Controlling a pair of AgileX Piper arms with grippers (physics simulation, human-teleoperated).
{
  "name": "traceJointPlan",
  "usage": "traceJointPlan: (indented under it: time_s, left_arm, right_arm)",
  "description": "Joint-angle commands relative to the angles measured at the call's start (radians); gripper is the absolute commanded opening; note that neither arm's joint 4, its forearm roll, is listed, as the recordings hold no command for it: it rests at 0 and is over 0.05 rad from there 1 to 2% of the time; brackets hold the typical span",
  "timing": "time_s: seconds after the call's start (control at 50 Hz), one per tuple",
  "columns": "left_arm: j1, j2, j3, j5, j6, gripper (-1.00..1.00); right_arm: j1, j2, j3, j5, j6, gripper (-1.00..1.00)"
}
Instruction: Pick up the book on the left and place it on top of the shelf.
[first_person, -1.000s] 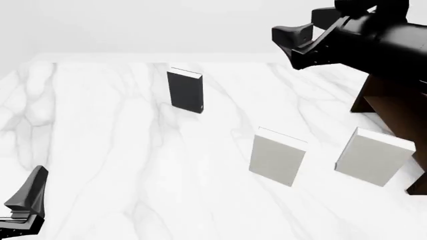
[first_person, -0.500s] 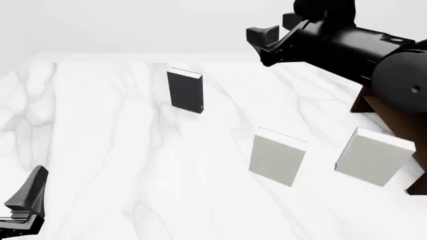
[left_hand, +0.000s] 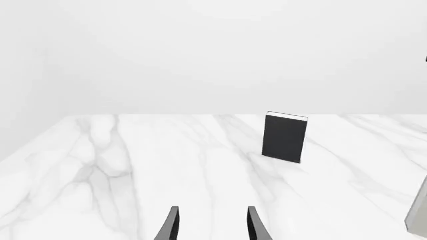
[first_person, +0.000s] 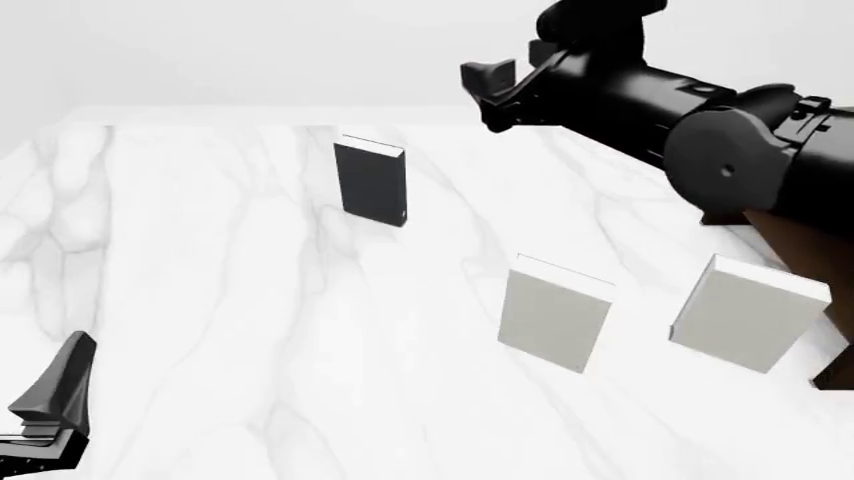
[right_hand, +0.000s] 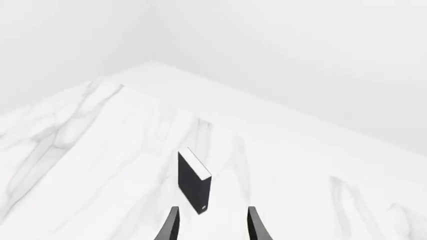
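Three books: all are standing upright on the white marble bench (first_person: 200, 300), and I am going across them from the right.
Left gripper (first_person: 54, 400): it is idling low at the near left corner, well apart from everything; its wrist view is showing the two fingertips (left_hand: 172, 225) parted with nothing between them.
Book (first_person: 370, 181): the slim charcoal one is standing alone toward the far left of the row, white page edge up, untouched.
Pale books: one (first_person: 554, 312) is sitting nearer me at centre, the other (first_person: 745, 312) further right, just beside the shelf.
Right gripper (first_person: 497, 90): over the last second it has been swinging leftward and slightly higher, so it is now hovering above and right of the charcoal book; the jaws are spread and empty.
Meaning: I judge I am still approaching; closing in and descending are left before any grasp.
Shelf (first_person: 801, 240): only dark brown slivers are showing behind my right arm.
Views: my right wrist camera is showing the book (right_hand: 194, 181) lined up just ahead of the fingers (right_hand: 253, 224), which the front view cannot confirm; the left wrist view is showing its broad cover (left_hand: 285, 137).
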Motion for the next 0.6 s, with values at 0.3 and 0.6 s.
traceJointPlan:
  time_s: [0.3,0.6]
  left_arm:
    - [0.000,0.000,0.000,0.000,0.000,1.00]
    - [0.000,0.000,0.000,0.000,0.000,1.00]
  right_arm:
    - [-0.017,0.116,-0.045,-0.077,0.022,1.00]
    - [-0.021,0.188,-0.076,-0.112,0.038,1.00]
